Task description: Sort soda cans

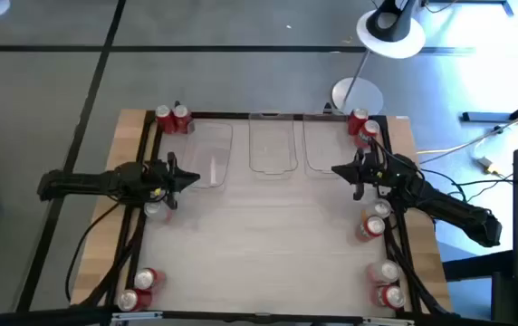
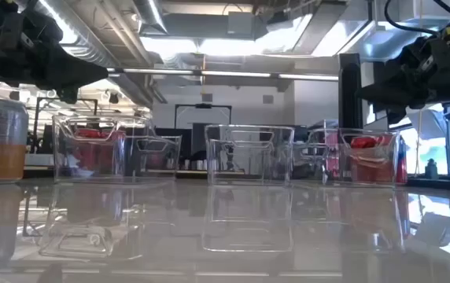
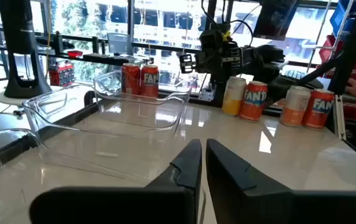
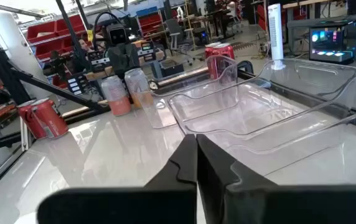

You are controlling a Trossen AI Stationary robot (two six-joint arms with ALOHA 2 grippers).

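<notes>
Soda cans stand upright in small groups along the table's sides: red ones at the far left corner (image 1: 172, 119) and far right corner (image 1: 361, 124), others at the near left (image 1: 140, 289), near right (image 1: 387, 284), right side (image 1: 373, 223), and under the left arm (image 1: 156, 209). Orange-labelled cans (image 3: 253, 100) show in the left wrist view. My left gripper (image 1: 193, 179) (image 3: 203, 163) hovers shut over the table's left part, pointing right. My right gripper (image 1: 337, 172) (image 4: 196, 157) hovers shut over the right part, pointing left. Neither touches a can.
Three clear plastic bins (image 1: 210, 154) (image 1: 273, 145) (image 1: 320, 145) sit in a row along the far edge, between the far can groups. A black frame (image 1: 143, 163) runs along the table's sides. A white lamp base (image 1: 391, 29) stands beyond the table.
</notes>
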